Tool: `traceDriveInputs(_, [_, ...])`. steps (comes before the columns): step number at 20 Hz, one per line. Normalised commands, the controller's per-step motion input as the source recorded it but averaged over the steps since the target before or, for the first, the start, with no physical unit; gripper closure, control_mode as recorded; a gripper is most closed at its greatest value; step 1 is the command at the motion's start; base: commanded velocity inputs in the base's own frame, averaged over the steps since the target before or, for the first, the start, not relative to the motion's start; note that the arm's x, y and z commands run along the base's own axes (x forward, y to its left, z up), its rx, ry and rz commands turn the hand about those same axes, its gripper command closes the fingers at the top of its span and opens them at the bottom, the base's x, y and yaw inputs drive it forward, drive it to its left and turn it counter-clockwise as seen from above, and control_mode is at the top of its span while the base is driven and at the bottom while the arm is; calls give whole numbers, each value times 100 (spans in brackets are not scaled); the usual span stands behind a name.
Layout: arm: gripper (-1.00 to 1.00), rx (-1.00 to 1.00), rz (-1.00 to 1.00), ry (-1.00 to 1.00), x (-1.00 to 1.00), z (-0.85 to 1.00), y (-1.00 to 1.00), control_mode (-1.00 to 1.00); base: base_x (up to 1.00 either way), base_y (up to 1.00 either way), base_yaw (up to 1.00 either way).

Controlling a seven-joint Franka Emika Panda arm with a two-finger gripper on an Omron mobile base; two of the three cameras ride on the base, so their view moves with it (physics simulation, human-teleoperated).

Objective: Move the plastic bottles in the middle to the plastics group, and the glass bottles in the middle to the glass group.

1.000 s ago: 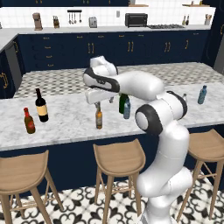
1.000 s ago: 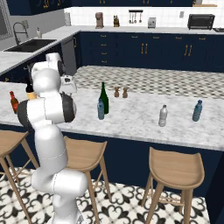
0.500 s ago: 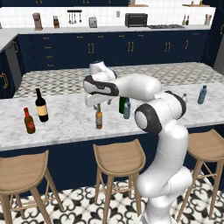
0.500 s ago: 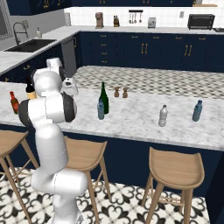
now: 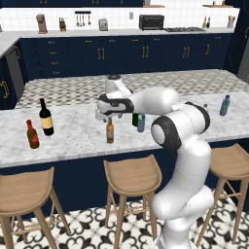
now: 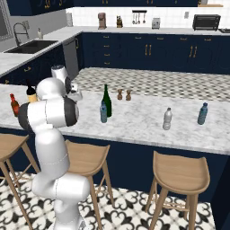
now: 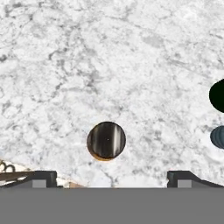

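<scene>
Gripper [image 5: 108, 116] above beer bottle [image 5: 110, 131], green wine bottle [image 5: 135, 119] and blue-grey bottle [image 5: 141, 123] alongside.

The bearing surface is a white marble counter [image 5: 73, 141] on a dark navy island.

Left end: a black wine bottle [image 5: 46, 117] with cream label stands upright, with a small red-brown bottle [image 5: 32, 134] just beside it, nearer the front edge.

Middle: an amber beer bottle [image 5: 110, 131] stands upright near the front edge. In the hand view its dark cap [image 7: 106, 140] is seen from directly above on bare marble. A green wine bottle [image 6: 107, 101] and a small blue-grey bottle [image 6: 103, 112] stand close together.

Right end: a pale grey bottle [image 6: 167, 119] and a blue dark-capped bottle [image 6: 203, 114] stand upright, apart from each other.

Two small brown shakers [image 6: 124, 95] stand side by side further back.
</scene>
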Motion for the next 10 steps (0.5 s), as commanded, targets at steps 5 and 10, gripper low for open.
traceDriveInputs(5, [-100, 0, 0, -1, 47, -1, 0, -100, 0, 0, 0])
traceDriveInputs(10, [-100, 2, 0, 0, 21, 0, 10, -100, 0, 0, 0])
